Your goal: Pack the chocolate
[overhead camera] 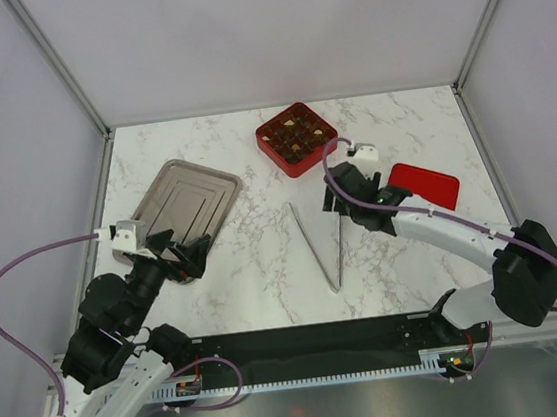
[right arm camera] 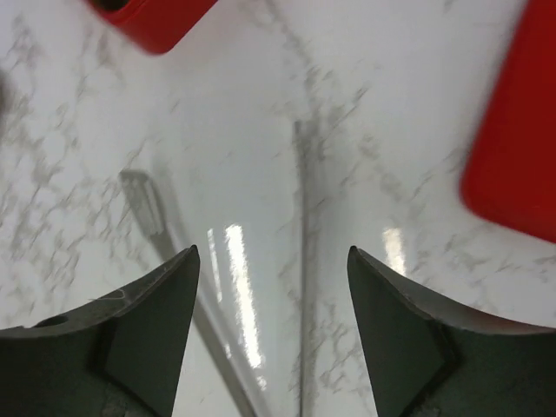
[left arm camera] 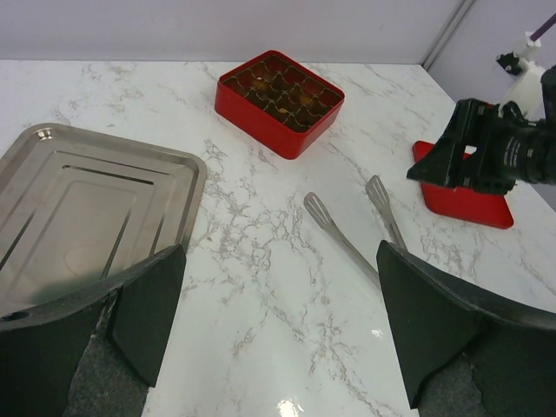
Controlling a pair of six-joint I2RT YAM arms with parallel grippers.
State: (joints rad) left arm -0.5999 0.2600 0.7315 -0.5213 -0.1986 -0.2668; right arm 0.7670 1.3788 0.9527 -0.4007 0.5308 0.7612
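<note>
I see the chocolate (overhead camera: 295, 134) sitting in the compartments of the red box (overhead camera: 277, 158) at the table's far side. My left gripper (left arm camera: 278, 321) and right gripper (right arm camera: 274, 304) both stand spread and empty, with the tongs (overhead camera: 333, 279) lying beneath the right one.

No writing, label, brand mark, number or sign can be read in any of the three views.
</note>
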